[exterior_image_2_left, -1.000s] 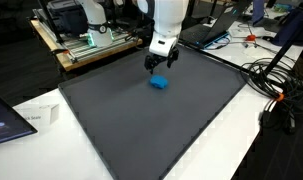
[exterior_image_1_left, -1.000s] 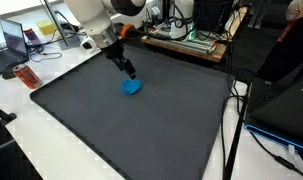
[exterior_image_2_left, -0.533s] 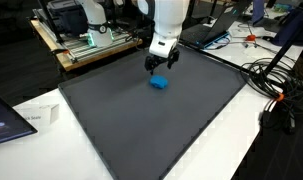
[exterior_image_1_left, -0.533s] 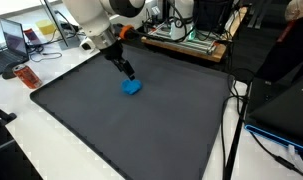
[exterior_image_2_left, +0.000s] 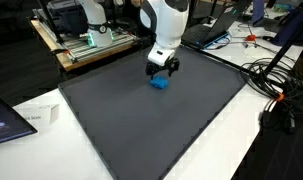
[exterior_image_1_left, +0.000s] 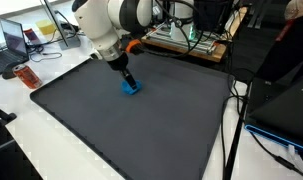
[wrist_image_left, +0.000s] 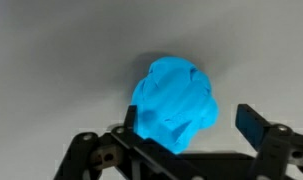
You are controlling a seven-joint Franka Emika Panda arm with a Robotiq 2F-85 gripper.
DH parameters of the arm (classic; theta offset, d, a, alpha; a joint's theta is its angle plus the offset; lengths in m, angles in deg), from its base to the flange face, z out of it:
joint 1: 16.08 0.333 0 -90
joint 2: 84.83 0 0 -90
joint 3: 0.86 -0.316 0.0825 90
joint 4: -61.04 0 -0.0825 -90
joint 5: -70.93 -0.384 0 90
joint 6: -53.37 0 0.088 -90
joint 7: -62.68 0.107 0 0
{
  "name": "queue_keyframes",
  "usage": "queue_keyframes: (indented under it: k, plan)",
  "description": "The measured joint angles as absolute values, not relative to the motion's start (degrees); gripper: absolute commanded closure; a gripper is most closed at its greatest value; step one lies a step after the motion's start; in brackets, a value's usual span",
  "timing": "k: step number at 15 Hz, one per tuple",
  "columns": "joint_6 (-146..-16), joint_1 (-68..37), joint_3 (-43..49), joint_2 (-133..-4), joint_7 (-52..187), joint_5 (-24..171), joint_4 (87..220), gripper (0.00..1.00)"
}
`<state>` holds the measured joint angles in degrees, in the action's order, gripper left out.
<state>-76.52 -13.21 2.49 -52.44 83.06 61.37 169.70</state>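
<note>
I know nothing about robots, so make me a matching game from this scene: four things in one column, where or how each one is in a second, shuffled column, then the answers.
Things:
1. blue lump
2. dark grey mat
3. gripper
4. black cables

Places or states:
A. covers most of the table
B. lie on the white table, past the mat's edge
C. lies on the mat, right under the gripper
D. open, fingers apart, low over the lump

Pairs: 1-C, 2-A, 3-D, 4-B
</note>
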Motion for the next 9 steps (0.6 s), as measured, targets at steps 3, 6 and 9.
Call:
queue_keyframes:
  k: [3,6,9]
  plan:
    - [-79.0,-12.6,3.0,-51.9,86.8,61.4,171.2,0.00]
    - [-80.2,-11.8,3.7,-51.9,89.6,61.7,172.5,0.00]
    - [-80.9,-10.9,4.2,-51.8,91.1,62.6,173.1,0.00]
